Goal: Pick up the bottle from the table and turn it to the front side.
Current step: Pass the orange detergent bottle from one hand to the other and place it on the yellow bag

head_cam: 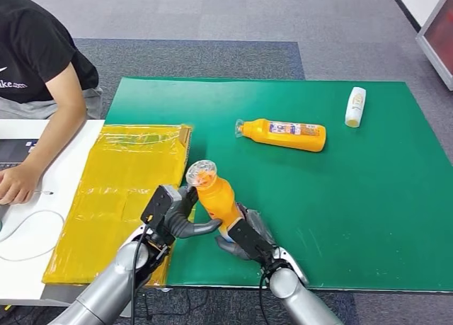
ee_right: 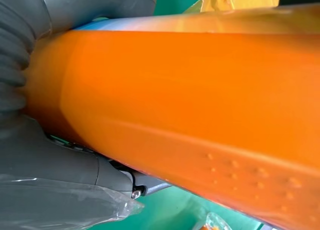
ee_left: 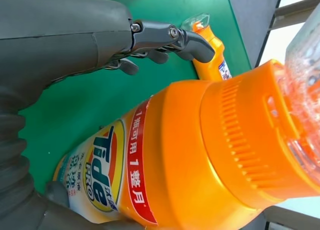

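An orange Tide bottle (head_cam: 218, 197) with a clear cap is held tilted above the near edge of the green mat (head_cam: 347, 219), cap pointing up and away. My right hand (head_cam: 248, 236) grips its lower end; in the right wrist view the hand (ee_right: 56, 160) wraps the orange body (ee_right: 188, 104). My left hand (head_cam: 179, 215) sits beside the bottle's left side, one finger reaching under it. The left wrist view has the label (ee_left: 102, 170) facing the camera and the fingers (ee_left: 188, 39) stretched out, apart from the bottle.
A second orange bottle (head_cam: 283, 135) lies on its side mid-mat. A small white bottle (head_cam: 355, 106) lies at the far right. A yellow plastic bag (head_cam: 128, 190) covers the mat's left edge. A person's arm (head_cam: 53, 137) rests on the white table (head_cam: 69, 169) at left.
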You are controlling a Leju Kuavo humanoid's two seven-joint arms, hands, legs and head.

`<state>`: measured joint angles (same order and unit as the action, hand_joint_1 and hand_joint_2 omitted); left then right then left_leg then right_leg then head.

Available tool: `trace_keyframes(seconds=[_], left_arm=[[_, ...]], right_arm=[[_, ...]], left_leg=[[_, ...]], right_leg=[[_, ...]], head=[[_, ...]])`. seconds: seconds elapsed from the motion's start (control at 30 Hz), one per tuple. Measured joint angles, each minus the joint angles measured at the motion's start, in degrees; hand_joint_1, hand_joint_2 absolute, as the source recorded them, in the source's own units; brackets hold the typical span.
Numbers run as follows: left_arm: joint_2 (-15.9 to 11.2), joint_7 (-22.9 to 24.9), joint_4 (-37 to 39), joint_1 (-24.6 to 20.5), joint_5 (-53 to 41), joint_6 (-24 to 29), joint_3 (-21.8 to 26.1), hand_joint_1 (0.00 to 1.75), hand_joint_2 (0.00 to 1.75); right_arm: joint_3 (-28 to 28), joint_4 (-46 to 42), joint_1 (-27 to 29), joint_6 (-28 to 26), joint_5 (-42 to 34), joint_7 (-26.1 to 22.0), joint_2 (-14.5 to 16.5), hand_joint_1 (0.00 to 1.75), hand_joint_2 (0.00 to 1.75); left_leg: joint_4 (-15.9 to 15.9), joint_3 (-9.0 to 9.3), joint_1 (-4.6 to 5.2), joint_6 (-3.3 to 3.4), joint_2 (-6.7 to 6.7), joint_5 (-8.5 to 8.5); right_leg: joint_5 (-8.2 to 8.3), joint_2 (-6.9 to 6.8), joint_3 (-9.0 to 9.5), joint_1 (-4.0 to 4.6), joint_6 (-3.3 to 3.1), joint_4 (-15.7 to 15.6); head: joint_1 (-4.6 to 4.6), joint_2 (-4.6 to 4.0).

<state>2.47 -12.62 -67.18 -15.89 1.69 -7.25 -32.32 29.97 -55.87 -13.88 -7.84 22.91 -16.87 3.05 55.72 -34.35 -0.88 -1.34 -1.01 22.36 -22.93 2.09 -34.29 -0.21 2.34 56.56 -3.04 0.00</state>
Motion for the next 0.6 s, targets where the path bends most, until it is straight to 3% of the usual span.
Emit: trace_keyframes(seconds=[0.6], left_arm=[[0.95,0.02,2.22,-2.83,0.66,-0.68,-0.78,0.0,1.75]], right_arm=[[-0.04,0.03,0.0,-0.12,-0.15,-0.27,0.12,1.75,1.75]], left_leg=[[0.0,0.0,0.0,0.0,0.0,0.0]], right_leg=[[0.0,0.0,0.0,0.0,0.0,0.0]], head=[[-0.01,0.0]])
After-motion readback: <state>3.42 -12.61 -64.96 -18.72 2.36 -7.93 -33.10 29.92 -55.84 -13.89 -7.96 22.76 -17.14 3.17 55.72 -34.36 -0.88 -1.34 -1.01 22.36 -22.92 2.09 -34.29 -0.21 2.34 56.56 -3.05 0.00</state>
